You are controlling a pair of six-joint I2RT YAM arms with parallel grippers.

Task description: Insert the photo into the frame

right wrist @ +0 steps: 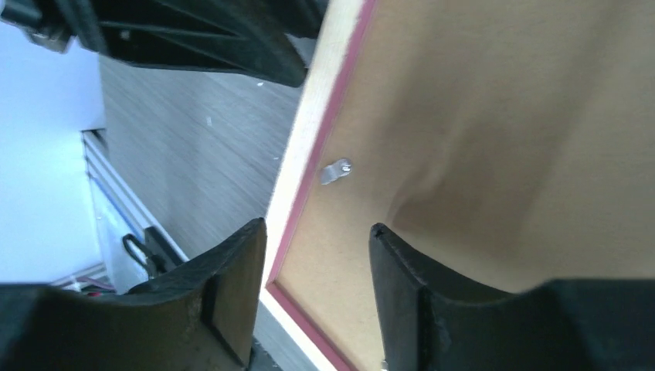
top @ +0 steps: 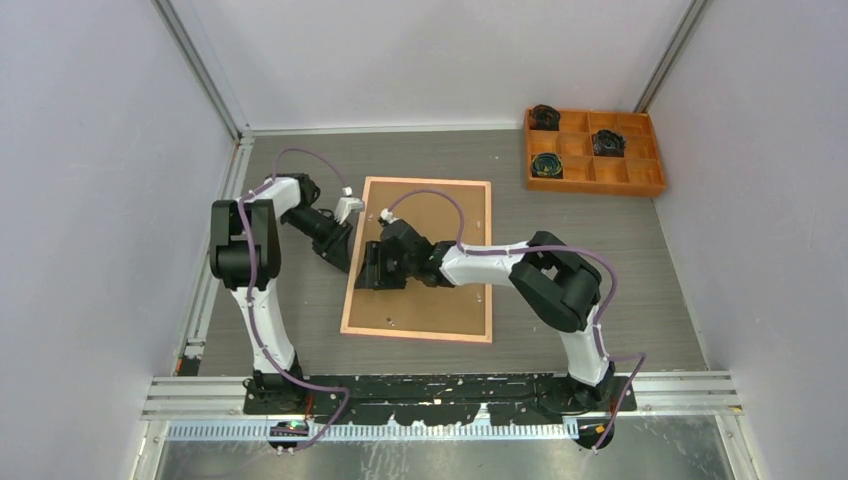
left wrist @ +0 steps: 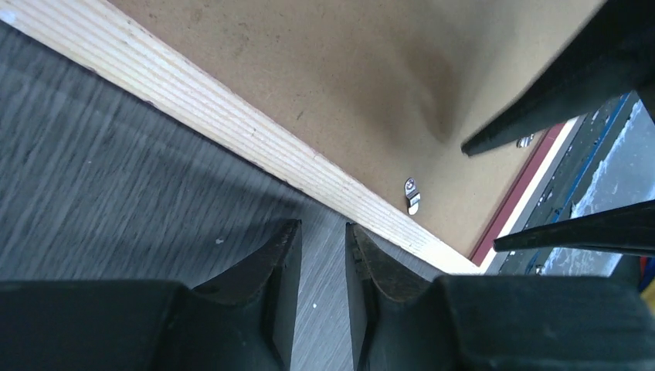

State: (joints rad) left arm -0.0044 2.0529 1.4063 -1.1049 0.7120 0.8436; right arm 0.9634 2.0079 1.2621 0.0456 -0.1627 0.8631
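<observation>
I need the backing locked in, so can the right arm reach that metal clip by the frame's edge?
Probably yes: the right gripper is open, the clip lies bare just ahead, nothing between them.

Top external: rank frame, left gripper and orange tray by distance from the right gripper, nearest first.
1. frame: lying back up, directly under the right gripper, which sits over its left edge.
2. left gripper: just to the left, at the frame's left border.
3. orange tray: far off at the back right of the table.
</observation>
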